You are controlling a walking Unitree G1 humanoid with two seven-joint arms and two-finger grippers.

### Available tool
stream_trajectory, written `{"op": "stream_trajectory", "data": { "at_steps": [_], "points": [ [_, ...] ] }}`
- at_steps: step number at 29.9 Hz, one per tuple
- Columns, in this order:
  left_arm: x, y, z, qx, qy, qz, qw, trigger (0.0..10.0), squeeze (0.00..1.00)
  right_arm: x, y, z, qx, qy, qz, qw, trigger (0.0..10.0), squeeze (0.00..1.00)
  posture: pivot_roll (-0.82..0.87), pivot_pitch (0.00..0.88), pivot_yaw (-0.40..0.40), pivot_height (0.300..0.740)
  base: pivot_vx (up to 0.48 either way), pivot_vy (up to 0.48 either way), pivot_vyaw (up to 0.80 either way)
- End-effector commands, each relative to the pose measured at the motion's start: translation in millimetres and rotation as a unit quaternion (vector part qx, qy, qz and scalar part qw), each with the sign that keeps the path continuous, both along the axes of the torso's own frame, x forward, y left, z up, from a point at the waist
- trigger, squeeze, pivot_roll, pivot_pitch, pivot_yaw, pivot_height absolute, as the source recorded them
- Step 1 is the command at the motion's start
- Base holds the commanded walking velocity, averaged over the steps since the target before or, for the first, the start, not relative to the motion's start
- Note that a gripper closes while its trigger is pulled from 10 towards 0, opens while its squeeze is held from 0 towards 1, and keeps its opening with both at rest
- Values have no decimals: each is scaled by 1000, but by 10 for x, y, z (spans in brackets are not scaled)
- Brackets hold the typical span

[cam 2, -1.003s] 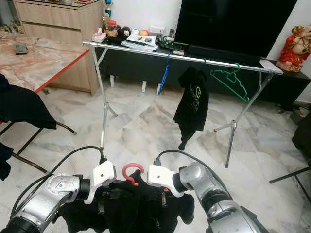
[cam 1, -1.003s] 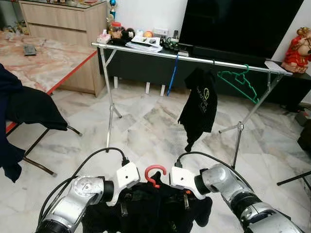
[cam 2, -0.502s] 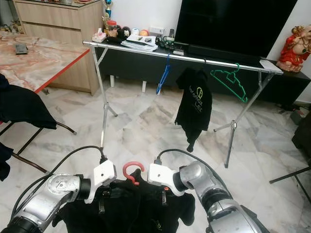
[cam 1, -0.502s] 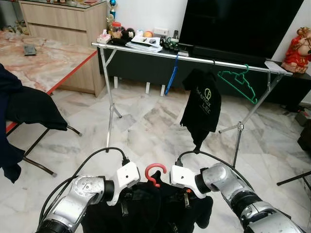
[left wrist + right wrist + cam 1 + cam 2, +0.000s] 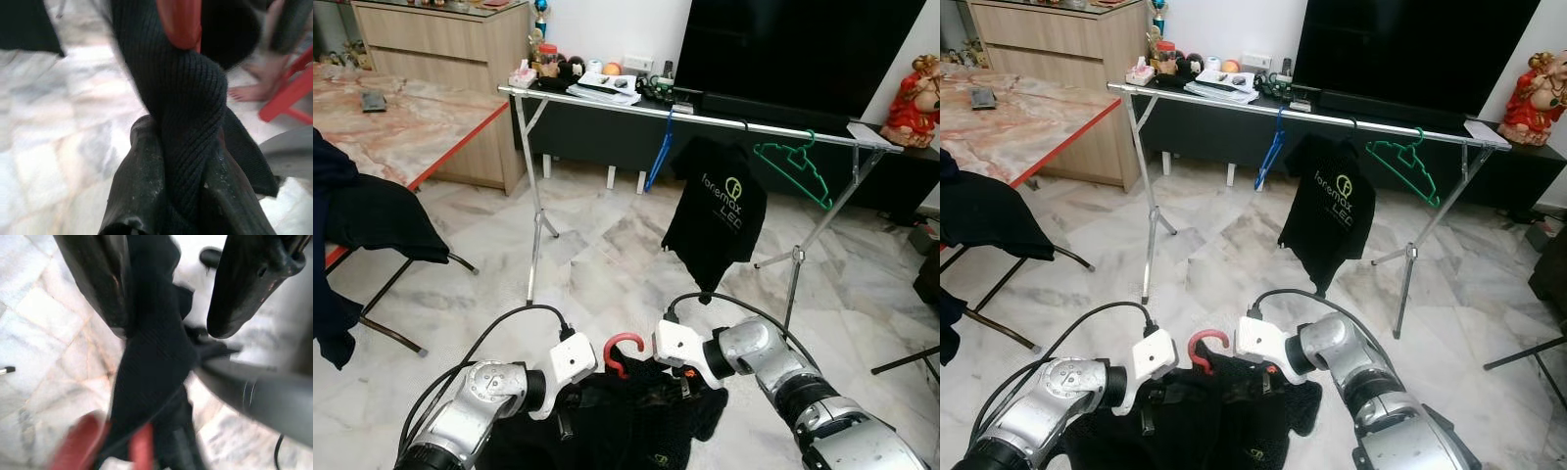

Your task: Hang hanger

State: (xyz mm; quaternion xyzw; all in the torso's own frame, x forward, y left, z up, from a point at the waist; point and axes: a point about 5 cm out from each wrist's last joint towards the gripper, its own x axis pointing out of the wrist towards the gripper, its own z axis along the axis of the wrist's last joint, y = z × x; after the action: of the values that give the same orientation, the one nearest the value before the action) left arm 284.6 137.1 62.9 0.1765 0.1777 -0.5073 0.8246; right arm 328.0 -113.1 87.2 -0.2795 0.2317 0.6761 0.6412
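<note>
A: Location of load?
B: Red hanger (image 5: 622,351) with black garment (image 5: 636,421), low centre of the head views, held between both grippers. Hook upright, above the cloth.

A: Jaw state?
B: Left gripper (image 5: 181,196): closed tight on a twisted fold of the garment, just below the red hook. Right gripper (image 5: 171,303): partly open, garment pressed against one finger (image 5: 98,279), the other finger standing clear of the cloth; firm hold not confirmed.

A: Failure modes?
B: Probable slip on the right side, owing to the one-sided contact; result would be a tilted hanger and a hook turned off line. Possible snag of the cables (image 5: 499,328) looping from each wrist during the lift. Possible fouling with the hung black T-shirt (image 5: 717,220) at centre frame if aimed there.

A: Edges and free room?
B: Rail (image 5: 607,102) across the upper frame, well apart from the load; open marble floor (image 5: 597,255) between. Bare rail at upper left, between the left rack leg (image 5: 533,215) and the blue hanger (image 5: 658,157). Green hanger (image 5: 795,168) and angled right leg (image 5: 822,230) crowding the upper right. Draped chair (image 5: 362,235) at left edge.
</note>
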Motion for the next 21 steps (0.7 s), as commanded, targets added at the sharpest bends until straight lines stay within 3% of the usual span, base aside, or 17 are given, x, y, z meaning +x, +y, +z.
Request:
{"op": "stream_trajectory", "data": {
  "at_steps": [1,3,5,10,12,14,15,16,17,18,19,20,21],
  "points": [
    [107,13,86,1,-36,23,999,0,0,37,-55,74,-24,-21,20,999,10000,1000,28,0,-126,740,0,0,0],
    [142,52,72,5,-44,49,998,0,0,61,-102,100,-38,-36,18,998,10000,1000,26,0,-126,740,0,0,0],
    [175,112,52,5,-53,84,995,0,0,133,-192,163,-41,-61,-19,997,10000,1000,24,0,-127,740,0,0,0],
    [163,185,-21,-4,-52,129,990,0,0,187,-436,244,-6,-79,-92,993,10000,1000,12,0,-123,740,0,0,0],
    [165,216,-52,-8,-57,158,986,0,0,217,-553,281,23,-98,-144,984,10000,1000,6,0,-120,740,0,0,0],
    [168,252,-78,-2,-67,182,981,0,0,276,-665,345,58,-133,-213,966,10000,1000,-2,0,-117,740,0,0,0],
    [176,276,-93,0,-71,199,977,0,0,320,-763,376,75,-150,-273,947,10000,867,-9,0,-115,740,0,0,0],
    [183,296,-99,0,-81,215,973,0,0,357,-883,400,92,-171,-340,920,10000,90,-17,0,-112,740,0,0,0],
    [189,317,-106,-1,-94,237,967,0,0,382,-1057,407,110,-189,-430,876,10000,0,-26,0,-107,740,0,0,0],
    [193,320,-104,-3,-100,247,964,0,0,373,-1158,373,117,-186,-480,849,10000,0,-28,0,-106,740,0,0,0],
    [194,301,-102,-6,-109,257,960,2471,0,303,-1344,252,120,-182,-560,799,10000,0,-29,0,-104,740,0,0,0],
    [195,291,-101,-6,-113,258,959,2471,0,272,-1396,210,120,-184,-580,784,10000,0,-29,0,-104,740,0,0,0],
    [196,272,-90,-8,-120,260,958,4118,0,221,-1463,134,125,-174,-613,761,10000,0,-32,0,-100,740,0,0,0]
  ]
}}
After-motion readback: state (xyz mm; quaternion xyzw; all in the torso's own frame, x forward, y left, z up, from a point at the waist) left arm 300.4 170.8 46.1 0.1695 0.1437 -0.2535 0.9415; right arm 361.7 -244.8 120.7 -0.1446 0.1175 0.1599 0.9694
